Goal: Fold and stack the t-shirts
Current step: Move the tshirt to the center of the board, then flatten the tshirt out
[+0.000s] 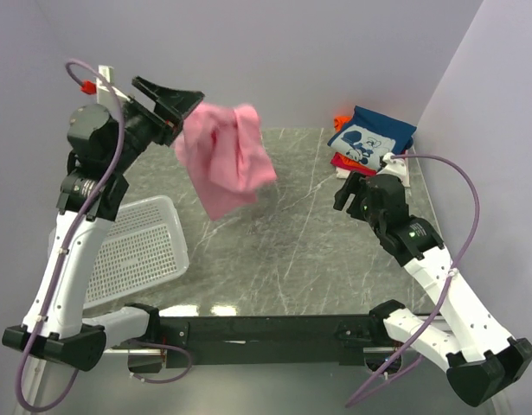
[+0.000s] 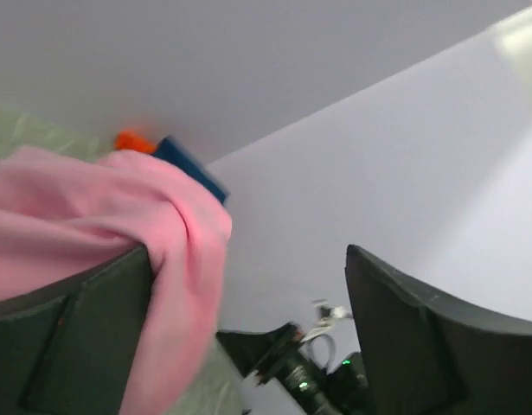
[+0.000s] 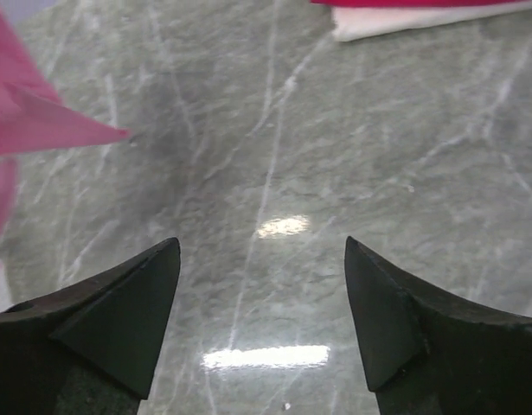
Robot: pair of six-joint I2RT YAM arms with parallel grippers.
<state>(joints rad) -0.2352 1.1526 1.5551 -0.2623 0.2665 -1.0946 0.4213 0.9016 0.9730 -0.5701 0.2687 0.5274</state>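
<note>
A crumpled pink t-shirt (image 1: 222,160) hangs in the air above the left part of the table, right beside my raised left gripper (image 1: 183,114). In the left wrist view the jaws of the left gripper (image 2: 248,251) stand wide apart and the pink shirt (image 2: 92,225) lies draped over the left finger, not pinched. A stack of folded shirts, blue with a white print on top (image 1: 372,138), sits at the back right corner. My right gripper (image 1: 345,192) is open and empty, well above the table (image 3: 274,156) just in front of that stack; a pink shirt corner (image 3: 32,121) shows at its left.
A white mesh basket (image 1: 136,251) stands at the left edge of the grey marble table (image 1: 291,251). An orange cloth (image 1: 341,120) peeks from behind the stack. Walls close in at the back and the right.
</note>
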